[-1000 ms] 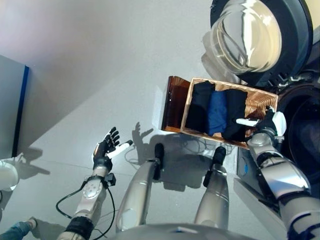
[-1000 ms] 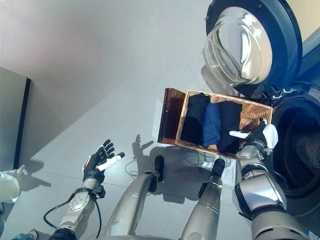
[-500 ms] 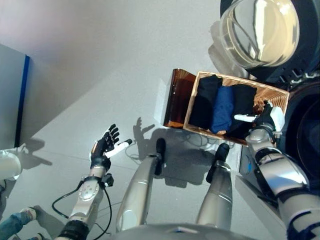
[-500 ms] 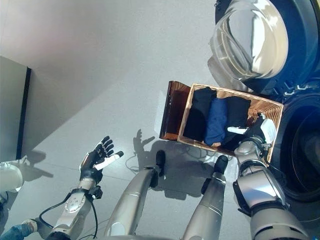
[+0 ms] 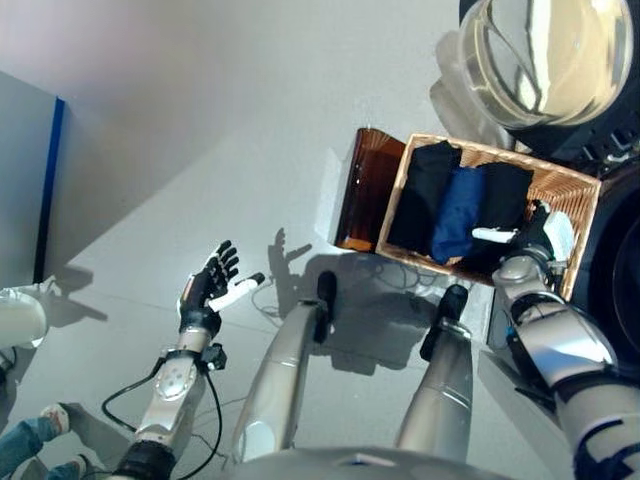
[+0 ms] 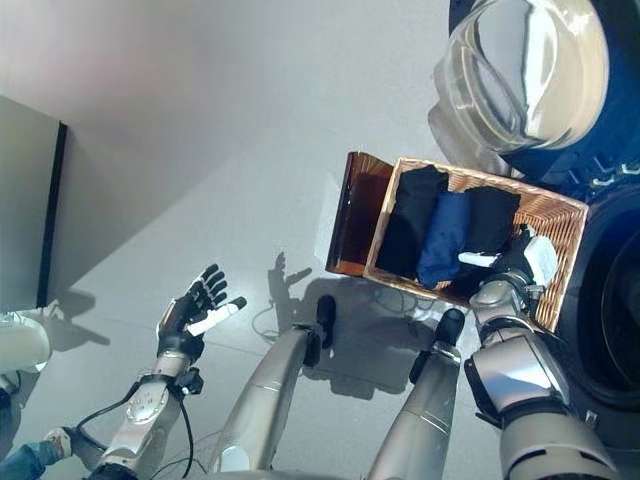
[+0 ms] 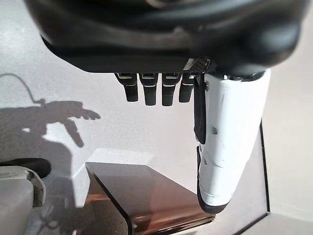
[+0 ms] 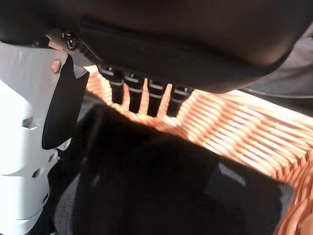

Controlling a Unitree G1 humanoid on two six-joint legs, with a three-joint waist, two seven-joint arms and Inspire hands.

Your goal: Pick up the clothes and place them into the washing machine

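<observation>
Grey floor (image 5: 200,150) under wicker basket (image 5: 575,195) of folded clothes (image 5: 458,212).

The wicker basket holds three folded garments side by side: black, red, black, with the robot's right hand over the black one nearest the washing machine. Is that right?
Not quite. The middle garment in the wicker basket is blue, not red, as the left eye view shows. The rest stands: black garments flank it, and the right hand is over the one nearest the washing machine.

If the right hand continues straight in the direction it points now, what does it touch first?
Most likely the black garment lying in the wicker basket: the right hand, fingers open, hovers just above it. Exact depth is unclear.
</observation>
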